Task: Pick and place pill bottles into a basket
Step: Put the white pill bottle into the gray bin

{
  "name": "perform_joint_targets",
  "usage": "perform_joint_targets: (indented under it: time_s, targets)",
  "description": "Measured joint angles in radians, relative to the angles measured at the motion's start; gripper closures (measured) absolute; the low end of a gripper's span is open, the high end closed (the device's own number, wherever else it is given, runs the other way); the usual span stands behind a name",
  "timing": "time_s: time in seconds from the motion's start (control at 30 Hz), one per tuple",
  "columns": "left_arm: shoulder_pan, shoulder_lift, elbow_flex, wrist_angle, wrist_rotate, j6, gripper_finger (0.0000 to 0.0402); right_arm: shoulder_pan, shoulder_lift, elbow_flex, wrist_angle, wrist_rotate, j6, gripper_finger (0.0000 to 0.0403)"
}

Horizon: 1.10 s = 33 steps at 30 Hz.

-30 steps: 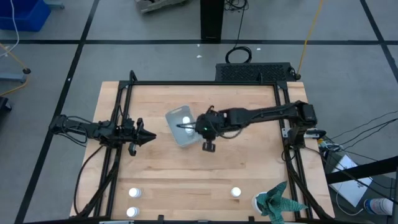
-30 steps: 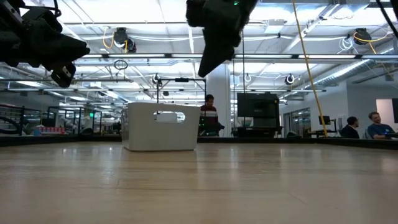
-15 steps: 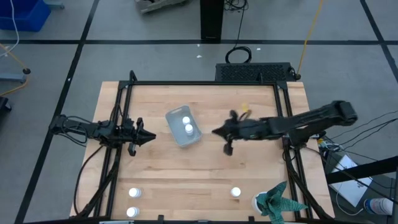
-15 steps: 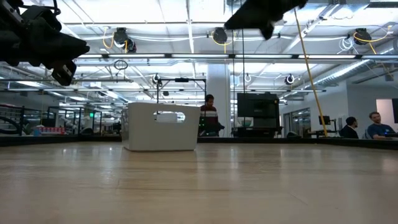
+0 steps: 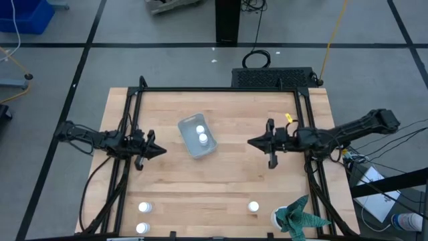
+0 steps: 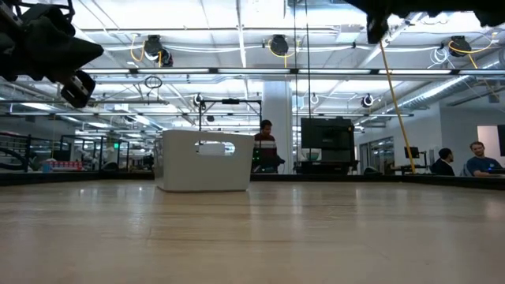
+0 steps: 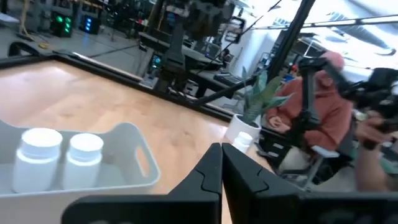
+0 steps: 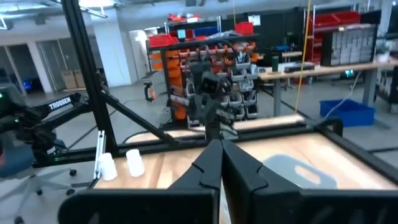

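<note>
The pale blue-grey basket [image 5: 198,137] stands on the table's middle-left part and holds two white pill bottles [image 5: 199,128] [image 5: 203,138], upright side by side; they also show in the left wrist view [image 7: 40,155] [image 7: 84,155]. Three more bottles stand upright near the near edge: two at the left [image 5: 144,208] [image 5: 140,228], one right of centre [image 5: 253,207]. My left gripper [image 5: 160,150] is shut and empty, hovering left of the basket. My right gripper [image 5: 251,142] is shut and empty, above the table right of the basket.
A teal-and-white potted plant [image 5: 297,217] sits at the near right corner. Black frame rails [image 5: 134,120] [image 5: 309,134] run along the table's left and right sides. People sit beyond the table in the left wrist view [image 7: 317,118]. Bare wood lies between the basket and the near bottles.
My right gripper has drawn back from above the basket toward the table's right edge, staying above the table. With it gone, two bottles show in the basket, where one showed before. My left gripper has kept still.
</note>
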<state>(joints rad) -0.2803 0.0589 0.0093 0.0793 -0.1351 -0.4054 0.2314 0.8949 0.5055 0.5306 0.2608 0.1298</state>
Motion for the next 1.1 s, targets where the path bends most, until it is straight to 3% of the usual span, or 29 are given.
perform_joint_targets:
  time_s: [0.2,0.33,0.53,0.73,0.93,1.0,1.1]
  targets:
    - [-0.081,0.036,0.049,-0.044,-0.031,-0.084,0.0397,0.0,-0.014,-0.112,0.071,-0.001,0.065,0.0403]
    - [-0.169,0.152,0.127,-0.108,-0.149,-0.139,0.0397,-0.003,-0.014,-0.147,0.114,0.0,0.075,0.0403]
    - [-0.301,0.429,0.31,-0.324,-0.275,-0.335,0.0397,0.002,-0.014,-0.149,0.138,-0.001,0.081,0.0403]
    - [-0.454,0.75,0.54,-0.51,-0.26,-0.464,0.0397,0.006,-0.014,-0.149,0.105,-0.004,0.157,0.0403]
    - [-0.643,1.044,0.809,-0.675,-0.266,-0.499,0.0397,0.006,-0.014,-0.149,0.106,-0.004,0.147,0.0403]
    - [-0.698,1.123,0.893,-0.785,-0.287,-0.573,0.0397,0.006,-0.014,-0.149,0.106,-0.004,0.147,0.0403]
    - [-0.762,1.225,0.978,-1.046,-0.266,-0.802,0.0397,0.006,-0.014,-0.149,0.105,-0.004,0.147,0.0403]
